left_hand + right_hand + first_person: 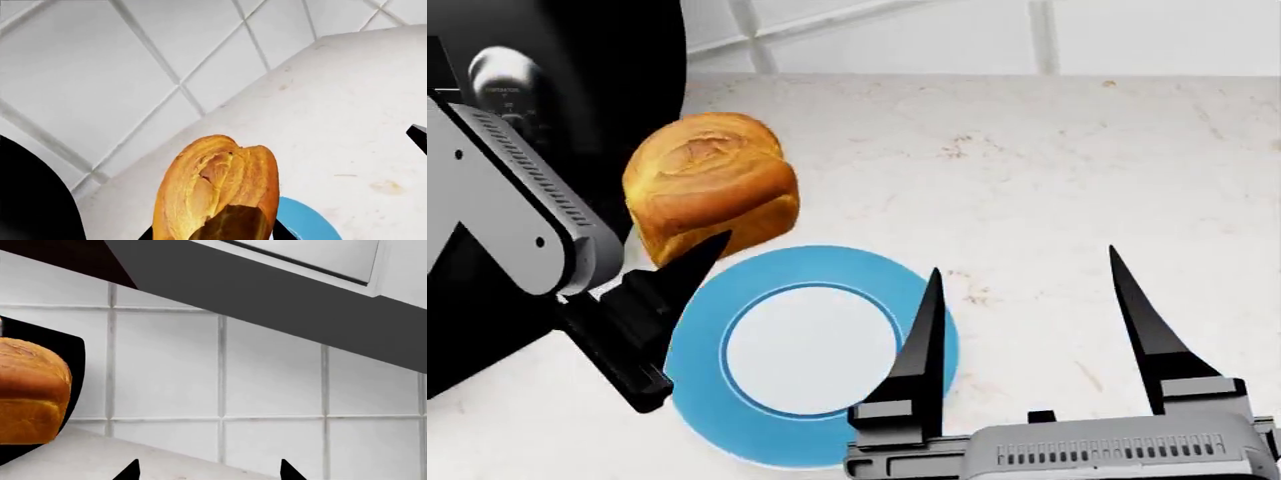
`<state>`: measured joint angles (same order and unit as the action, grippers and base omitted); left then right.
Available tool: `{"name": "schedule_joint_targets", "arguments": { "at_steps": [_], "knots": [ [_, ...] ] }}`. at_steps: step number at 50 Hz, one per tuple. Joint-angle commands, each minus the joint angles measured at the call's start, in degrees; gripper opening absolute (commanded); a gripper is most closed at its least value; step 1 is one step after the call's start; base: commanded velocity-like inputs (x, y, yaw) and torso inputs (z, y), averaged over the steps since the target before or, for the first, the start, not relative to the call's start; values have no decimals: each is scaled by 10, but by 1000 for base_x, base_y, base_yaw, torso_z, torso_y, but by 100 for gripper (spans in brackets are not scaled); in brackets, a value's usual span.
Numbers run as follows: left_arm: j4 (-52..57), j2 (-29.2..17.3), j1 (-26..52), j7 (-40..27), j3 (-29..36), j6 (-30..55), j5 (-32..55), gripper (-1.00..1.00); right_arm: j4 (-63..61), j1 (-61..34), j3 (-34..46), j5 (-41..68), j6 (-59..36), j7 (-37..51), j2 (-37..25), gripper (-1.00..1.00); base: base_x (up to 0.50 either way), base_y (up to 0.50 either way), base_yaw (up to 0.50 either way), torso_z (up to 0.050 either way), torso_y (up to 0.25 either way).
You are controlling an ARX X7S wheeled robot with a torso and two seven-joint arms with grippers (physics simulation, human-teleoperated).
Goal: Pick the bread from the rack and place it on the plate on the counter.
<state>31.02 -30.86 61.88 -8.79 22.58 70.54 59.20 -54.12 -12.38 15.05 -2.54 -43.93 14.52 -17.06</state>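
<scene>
The golden-orange bread (707, 185) is held in the air by my left gripper (701, 250), which is shut on its lower part, just beyond the far left edge of the plate (701, 350). The plate, sky-blue rimmed with a white centre, lies on the white marble counter (1068, 170). In the left wrist view the bread (213, 190) fills the lower middle, with a bit of the plate's blue rim (303, 220) beside it. My right gripper (1028, 310) is open and empty, above the plate's right edge. The bread also shows in the right wrist view (30, 390). The rack is out of view.
The black toaster oven (574, 60) stands at the left, behind my left arm. A white tiled wall (961, 30) runs along the back of the counter. A grey range hood or cabinet underside (267, 295) shows in the right wrist view.
</scene>
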Motion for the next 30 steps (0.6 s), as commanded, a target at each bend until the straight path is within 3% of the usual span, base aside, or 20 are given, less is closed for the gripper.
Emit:
{"name": "schedule_joint_targets", "arguments": {
  "at_steps": [1,30],
  "knots": [
    [-69,10,-34,42,65,-65,-72,-100,-3,7,-6,4,6,3,-1,100,0,0,0,0,0],
    [-177,47,-51,107,150,-136,-140,-100,-9,12,-7,10,7,8,-4,100,0,0,0,0,0]
  ]
}}
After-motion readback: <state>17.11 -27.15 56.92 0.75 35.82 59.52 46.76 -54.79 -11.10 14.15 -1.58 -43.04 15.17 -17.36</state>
